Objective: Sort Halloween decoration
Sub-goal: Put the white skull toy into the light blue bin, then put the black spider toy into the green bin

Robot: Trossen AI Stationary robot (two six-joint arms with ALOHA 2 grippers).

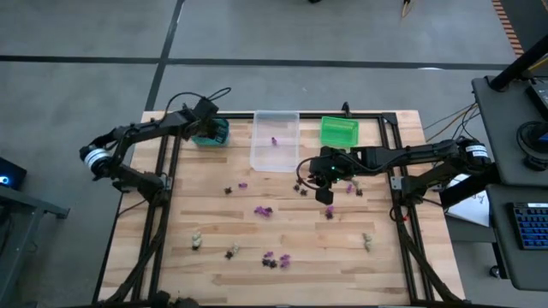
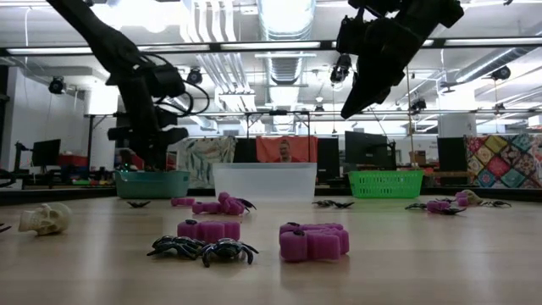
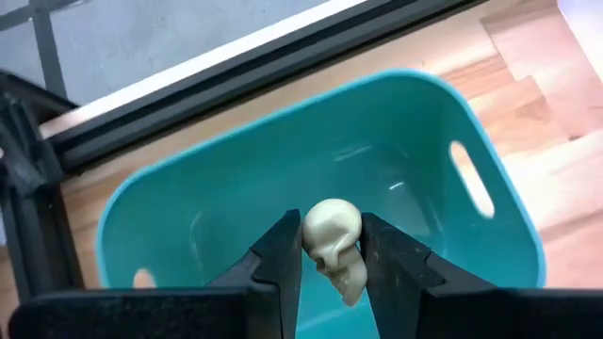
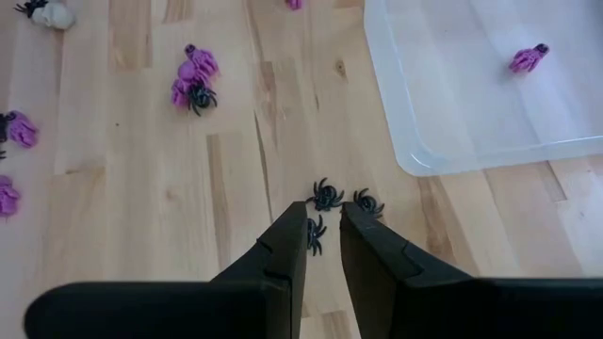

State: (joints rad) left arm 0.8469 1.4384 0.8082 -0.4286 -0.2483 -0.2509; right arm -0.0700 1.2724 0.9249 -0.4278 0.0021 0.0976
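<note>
Above the teal bin (image 3: 320,179) at the table's far left, the left gripper (image 3: 330,250) pinches a pale beige skull (image 3: 335,237) between its fingers, held over the bin's open mouth and not yet let go. No other trinket shows in the part of that bin that can be seen. Beside it, the clear bin (image 1: 275,141) holds one purple piece (image 1: 275,141), and the green bin (image 1: 339,131) shows nothing inside from above, so sorting looks barely begun. Nearly all of the decorations lie loose on the wood: purple pieces (image 1: 263,210) near the middle, more purple and black ones (image 1: 276,259) toward the near edge, beige skulls (image 1: 196,241) at the near left and near right, and black spiders (image 4: 325,196) just off the clear bin's corner. The right gripper (image 4: 320,240) hangs over that spider cluster with its fingers set close together; a small spider (image 4: 315,233) shows in the narrow gap between them, but it is not gripped, simply lying on the table beneath. By this reckoning one skull is about to be dropped, one purple piece is binned, and the rest remain to be picked up colour by colour.
</note>
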